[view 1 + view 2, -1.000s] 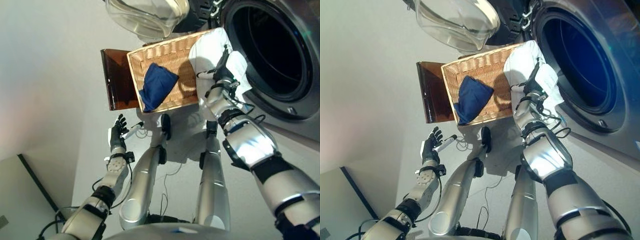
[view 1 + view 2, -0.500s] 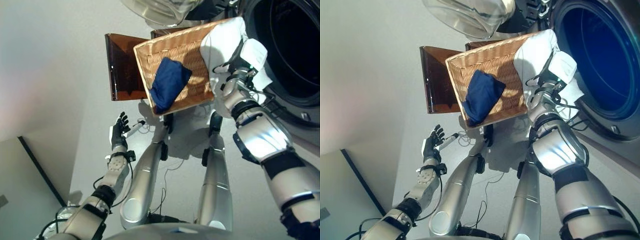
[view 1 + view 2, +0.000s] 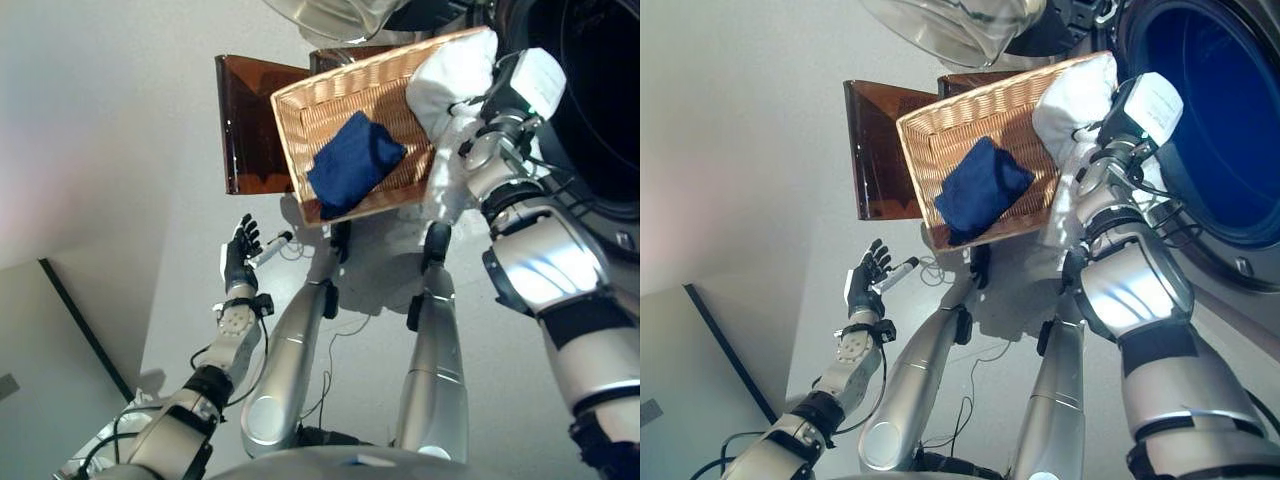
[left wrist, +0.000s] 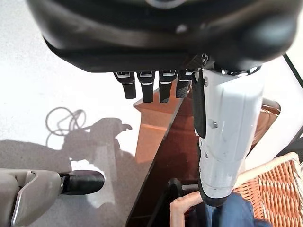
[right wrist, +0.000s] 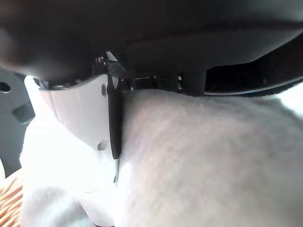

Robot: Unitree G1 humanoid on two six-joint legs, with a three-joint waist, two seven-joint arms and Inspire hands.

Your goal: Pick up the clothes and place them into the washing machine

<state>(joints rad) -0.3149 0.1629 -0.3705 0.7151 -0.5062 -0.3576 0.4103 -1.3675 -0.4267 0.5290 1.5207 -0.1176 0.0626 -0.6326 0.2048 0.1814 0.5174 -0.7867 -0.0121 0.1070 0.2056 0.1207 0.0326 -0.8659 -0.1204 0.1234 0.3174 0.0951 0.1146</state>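
Observation:
A white garment (image 3: 452, 78) drapes over the right end of the wicker basket (image 3: 292, 128), and part of it hangs below the basket's edge. My right hand (image 3: 1128, 118) is shut on this garment beside the washing machine's dark drum opening (image 3: 600, 90). In the right wrist view the white cloth (image 5: 203, 161) fills the frame, with the thumb (image 5: 80, 113) pressed against it. A dark blue garment (image 3: 355, 165) lies folded in the middle of the basket. My left hand (image 3: 238, 255) hangs open and holds nothing, low at the left, far from the basket.
The machine's glass door (image 3: 330, 12) stands swung open above the basket. A brown translucent box (image 3: 245, 130) sits against the basket's left side and also shows in the left wrist view, where the brown box (image 4: 165, 156) lies past my straight fingers (image 4: 142, 87).
The camera has shifted. My right hand has moved with the white garment toward the drum opening, and more cloth now hangs below the basket's edge. The left hand stays idle.

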